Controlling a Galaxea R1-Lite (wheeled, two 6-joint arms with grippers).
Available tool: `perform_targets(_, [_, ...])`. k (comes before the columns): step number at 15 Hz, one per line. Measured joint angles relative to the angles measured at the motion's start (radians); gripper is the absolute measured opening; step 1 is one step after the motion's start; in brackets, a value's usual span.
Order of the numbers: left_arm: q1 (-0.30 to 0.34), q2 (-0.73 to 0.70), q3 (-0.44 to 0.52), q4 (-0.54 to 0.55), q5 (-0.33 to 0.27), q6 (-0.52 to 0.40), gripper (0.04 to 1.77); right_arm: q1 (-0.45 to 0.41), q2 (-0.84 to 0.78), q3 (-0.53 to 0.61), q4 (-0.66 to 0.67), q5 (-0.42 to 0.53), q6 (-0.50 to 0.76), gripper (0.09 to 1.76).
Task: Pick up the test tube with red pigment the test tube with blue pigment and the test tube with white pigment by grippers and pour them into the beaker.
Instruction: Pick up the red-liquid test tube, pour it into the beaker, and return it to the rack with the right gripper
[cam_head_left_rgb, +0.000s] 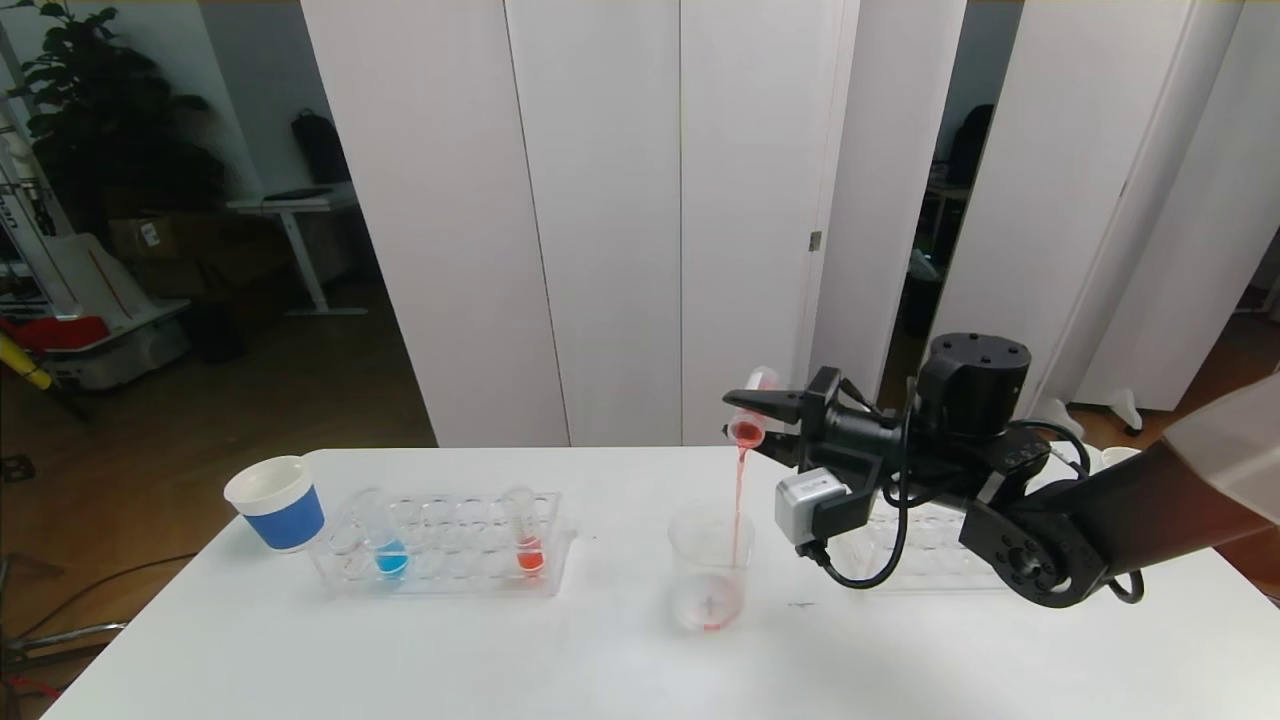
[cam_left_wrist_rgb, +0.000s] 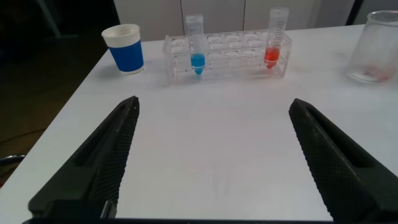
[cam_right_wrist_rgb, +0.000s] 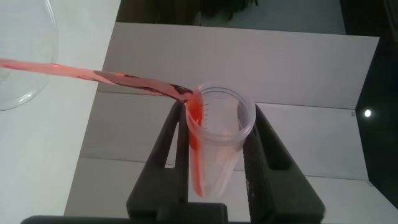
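My right gripper (cam_head_left_rgb: 765, 405) is clamped on the test tube with red pigment (cam_head_left_rgb: 752, 410), tipped mouth-down above the beaker (cam_head_left_rgb: 710, 565), and a thin red stream falls into it. My left gripper (cam_left_wrist_rgb: 211, 162) hovers with jaws wide apart, near the left rack (cam_head_left_rgb: 445, 545), which holds the test tube with blue pigment (cam_head_left_rgb: 385, 545) and another red-orange tube (cam_head_left_rgb: 527, 540).

- Even, soft indoor light falls on the white table (cam_head_left_rgb: 400, 650), leaving only faint shadows under the tube rack (cam_head_left_rgb: 445, 545).
- The room behind at far left is dim.
- The white panels (cam_head_left_rgb: 600, 200) are bright, nearly washed out.
- In the left wrist view, the close pincer fingers (cam_left_wrist_rgb: 99, 168) look soft.
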Motion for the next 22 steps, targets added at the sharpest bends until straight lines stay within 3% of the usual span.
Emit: perform_targets(22, [0.000, 0.000, 0.000, 0.000, 0.000, 0.000, 1.72, 0.017, 0.025, -0.086, -0.001, 0.002, -0.122, 0.58])
